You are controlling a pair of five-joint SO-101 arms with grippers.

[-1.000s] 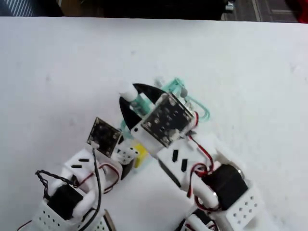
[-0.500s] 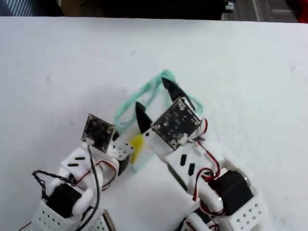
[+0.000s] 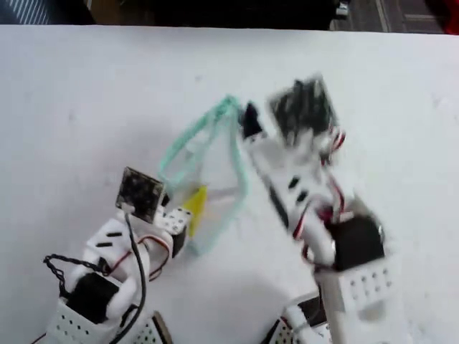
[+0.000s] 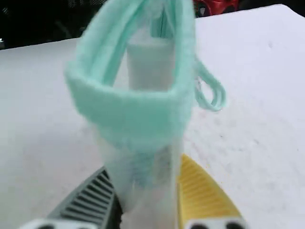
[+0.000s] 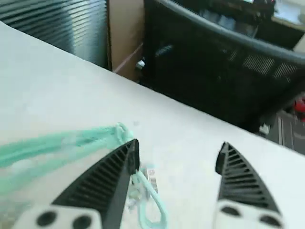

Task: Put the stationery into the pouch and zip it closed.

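Observation:
The clear pouch (image 3: 208, 179) with mint-green trim lies on the white table, its mouth gaping. My left gripper (image 3: 188, 215) is shut on its near end. In the left wrist view the pouch (image 4: 138, 109) is pinched between the grey and yellow fingers (image 4: 202, 195), and a pale white object (image 4: 147, 64) shows inside it. A mint cord loop (image 4: 209, 93) hangs off its side. My right gripper (image 3: 254, 122) hovers open at the pouch's far tip. Its black fingers (image 5: 112, 174) are spread apart with nothing between them, beside the pouch's mint edge (image 5: 57, 143).
The white table (image 3: 107, 86) stretches bare around the pouch to the left, right and far side. Its far edge (image 3: 215, 27) meets a dark room, where a black mesh chair (image 5: 214, 62) stands. Both arm bases crowd the near edge.
My right gripper was over the pouch mouth with a whitish item, then opened and moved slightly up and to the right. The pouch shifted slightly and now gapes uncovered.

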